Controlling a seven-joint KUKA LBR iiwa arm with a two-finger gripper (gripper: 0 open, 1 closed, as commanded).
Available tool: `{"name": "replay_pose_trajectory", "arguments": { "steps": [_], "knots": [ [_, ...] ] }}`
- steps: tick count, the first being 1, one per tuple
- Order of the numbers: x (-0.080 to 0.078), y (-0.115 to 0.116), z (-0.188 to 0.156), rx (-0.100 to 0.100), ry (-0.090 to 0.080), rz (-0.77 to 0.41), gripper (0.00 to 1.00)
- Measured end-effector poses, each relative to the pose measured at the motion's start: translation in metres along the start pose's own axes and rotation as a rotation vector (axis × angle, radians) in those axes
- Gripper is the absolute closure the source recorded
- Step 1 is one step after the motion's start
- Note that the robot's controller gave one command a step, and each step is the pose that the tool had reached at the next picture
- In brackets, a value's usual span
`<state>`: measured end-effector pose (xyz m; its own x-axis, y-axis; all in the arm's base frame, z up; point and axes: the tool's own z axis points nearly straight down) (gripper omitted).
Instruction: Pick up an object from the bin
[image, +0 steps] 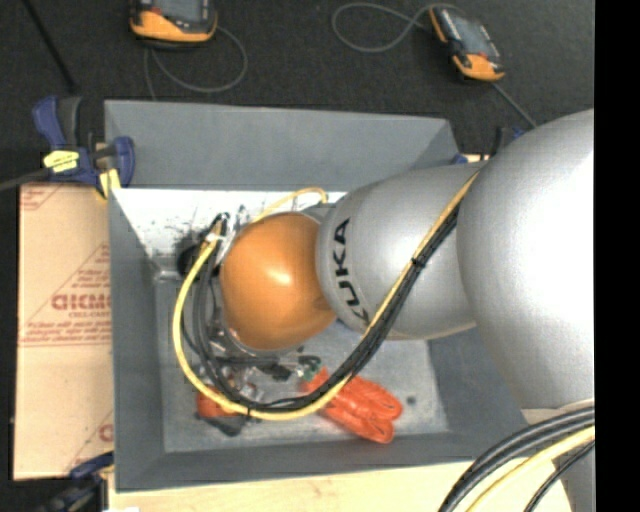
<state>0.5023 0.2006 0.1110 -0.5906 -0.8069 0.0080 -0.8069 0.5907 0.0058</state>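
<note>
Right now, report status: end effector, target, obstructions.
End effector low in bin. Orange lumpy thing beside it, front of bin. Smaller orange piece on other side.

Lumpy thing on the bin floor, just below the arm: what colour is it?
The lumpy thing is bright orange, clearest in the camera view.

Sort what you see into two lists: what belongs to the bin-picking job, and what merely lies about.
Job: grey bin; arm; orange crumpled thing, bin's lower right; small orange piece, lower left.
Lying about: two orange-and-black devices beyond the bin's far rim.
</note>
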Motion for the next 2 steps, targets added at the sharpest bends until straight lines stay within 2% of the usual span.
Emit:
{"name": "replay_pose_trajectory", "arguments": {
  "steps": [1,2],
  "knots": [
    [-0.003,-0.005,-0.050,0.008,-0.011,-0.010,1.00],
    [0.008,0.016,-0.092,0.003,-0.005,-0.037,1.00]
  ]
}}
